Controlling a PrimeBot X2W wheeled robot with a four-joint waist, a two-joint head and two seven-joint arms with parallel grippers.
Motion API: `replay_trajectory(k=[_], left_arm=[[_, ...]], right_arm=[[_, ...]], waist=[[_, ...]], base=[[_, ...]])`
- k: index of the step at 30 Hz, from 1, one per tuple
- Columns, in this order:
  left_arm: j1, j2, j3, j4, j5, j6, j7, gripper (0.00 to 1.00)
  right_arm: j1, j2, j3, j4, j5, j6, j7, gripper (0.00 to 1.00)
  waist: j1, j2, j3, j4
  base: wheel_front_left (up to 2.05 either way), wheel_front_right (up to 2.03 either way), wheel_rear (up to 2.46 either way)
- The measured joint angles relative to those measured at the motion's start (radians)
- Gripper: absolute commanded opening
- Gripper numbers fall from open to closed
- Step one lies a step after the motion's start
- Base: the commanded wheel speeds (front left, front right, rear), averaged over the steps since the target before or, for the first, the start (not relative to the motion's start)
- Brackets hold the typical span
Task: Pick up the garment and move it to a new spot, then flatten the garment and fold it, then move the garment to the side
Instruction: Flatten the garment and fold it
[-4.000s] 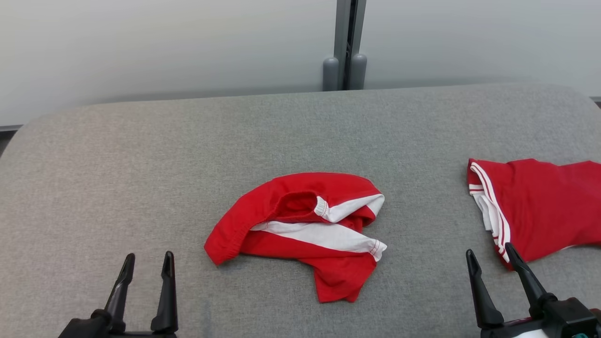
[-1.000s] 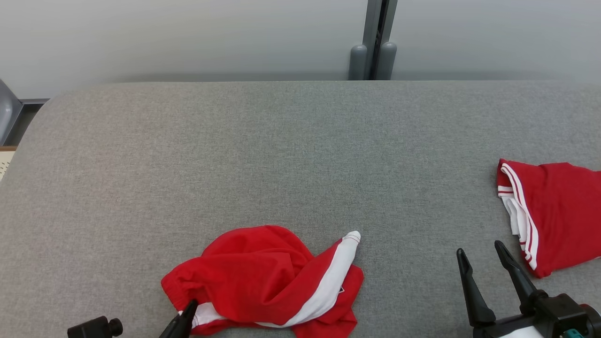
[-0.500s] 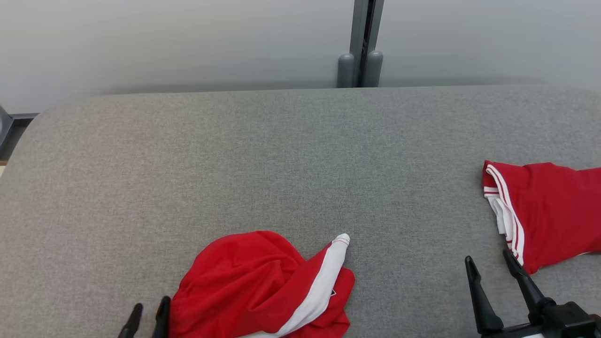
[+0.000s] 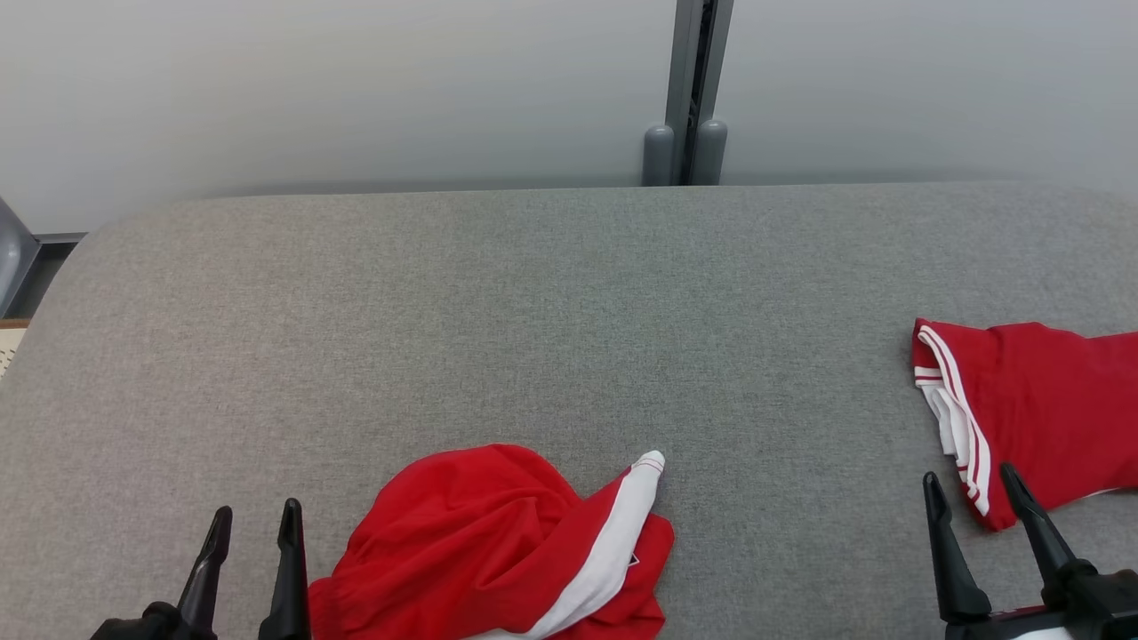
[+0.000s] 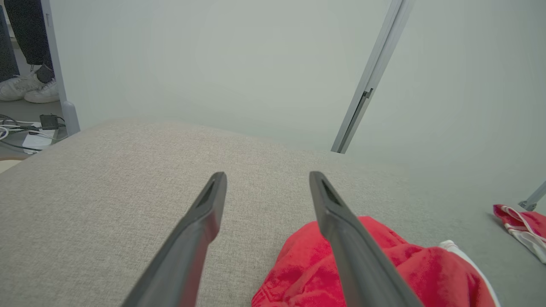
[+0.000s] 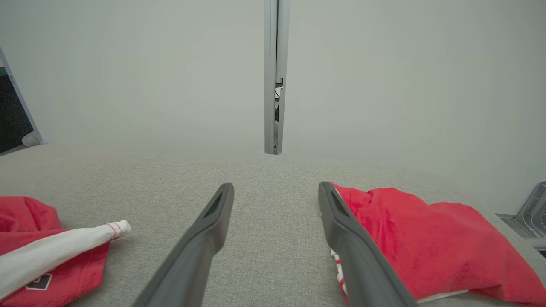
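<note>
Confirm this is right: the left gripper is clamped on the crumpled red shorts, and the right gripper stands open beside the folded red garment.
Wrong. The left gripper is open and empty, with the crumpled red shorts lying beside it, as the left wrist view shows. The right gripper stands open beside the folded red garment.

One grey table carries two red garments: a garment at the lower centre of the head view and a second garment at its right edge. There are two tools, the left tool at lower left and the right tool at lower right, each with two fingers. One post stands at top centre with two caps. Two shoes sit at the upper left of the left wrist view.
</note>
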Motion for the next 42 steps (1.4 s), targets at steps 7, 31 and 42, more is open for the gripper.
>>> replay_trajectory(k=[7, 31, 42], left_arm=[[-0.010, -0.050, 0.067, 0.057, 0.129, -0.031, 0.000, 1.00], [0.034, 0.053, 0.058, 0.039, -0.011, -0.046, 0.294, 1.00], [0.106, 0.113, -0.071, -0.199, -0.135, -0.047, 0.610, 1.00]], right_arm=[[0.000, 0.000, 0.015, 0.009, -0.017, 0.000, 0.000, 1.00], [-0.184, -0.003, 0.247, 0.195, 0.337, 0.000, 0.199, 1.00], [-0.350, -0.001, 0.304, 0.227, 0.582, -0.001, 0.586, 1.00]], waist=[[0.0000, 0.0000, -0.012, 0.003], [0.0000, 0.0000, -0.014, 0.060], [0.0000, 0.0000, 0.062, 0.101]], base=[[0.00, 0.00, 0.00], [0.00, 0.00, 0.00], [0.00, 0.00, 0.00]])
